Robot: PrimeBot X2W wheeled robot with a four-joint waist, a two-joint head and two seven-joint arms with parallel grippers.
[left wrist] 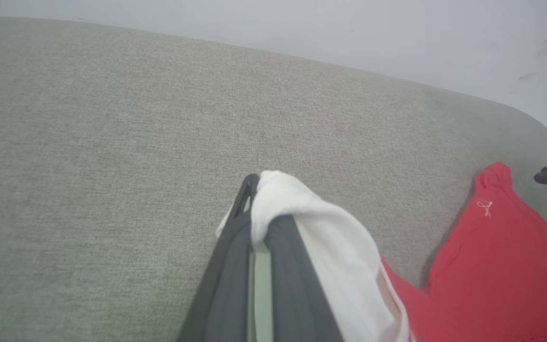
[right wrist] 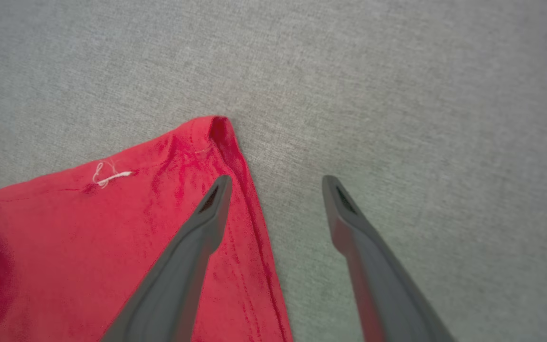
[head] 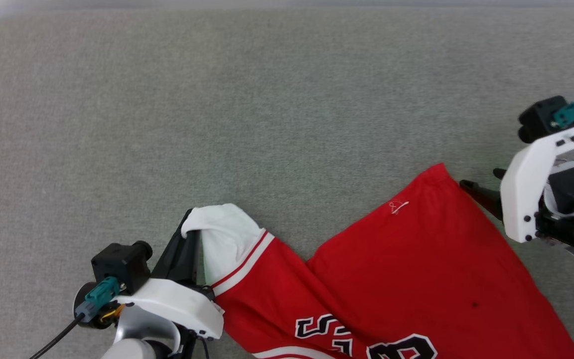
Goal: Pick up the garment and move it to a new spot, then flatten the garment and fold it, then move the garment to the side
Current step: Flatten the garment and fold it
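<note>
So nearest to us, the garment [head: 416, 269] runs off the bottom edge of the head view. It's lying red face up on the grey fabric surface [head: 267, 99], with the black white-outlined lettering [head: 327, 329] right at that near edge. A crease runs through the red cloth from near the lettering up toward the far side.

On the garment's left end, the left gripper [head: 187, 224] has the white sleeve [head: 224, 229]. Its fingers [left wrist: 283, 266] are pressed nearly together and pinch the sleeve cloth, which bunches up and drapes over the tips. The red-and-white stripe trim [head: 244, 264] sits just where the sleeve meets the red body.

Moving farther out, the garment's far right corner [head: 439, 169] comes to a point, and there's a small loose white thread [head: 398, 206] on the red cloth a little way in from it.

The right gripper [head: 479, 178] is at the garment's right edge, just below that corner. In the right wrist view its fingers [right wrist: 197, 237] are spread wide and holding nothing. One finger is over the red hem, the other is over the bare grey surface beside the garment. We can't tell whether the finger over the hem actually touches the cloth.

Past the garment it's just more of the grey surface, and in the left wrist view a pale wall [left wrist: 349, 33] sits behind its rounded far edge.
</note>
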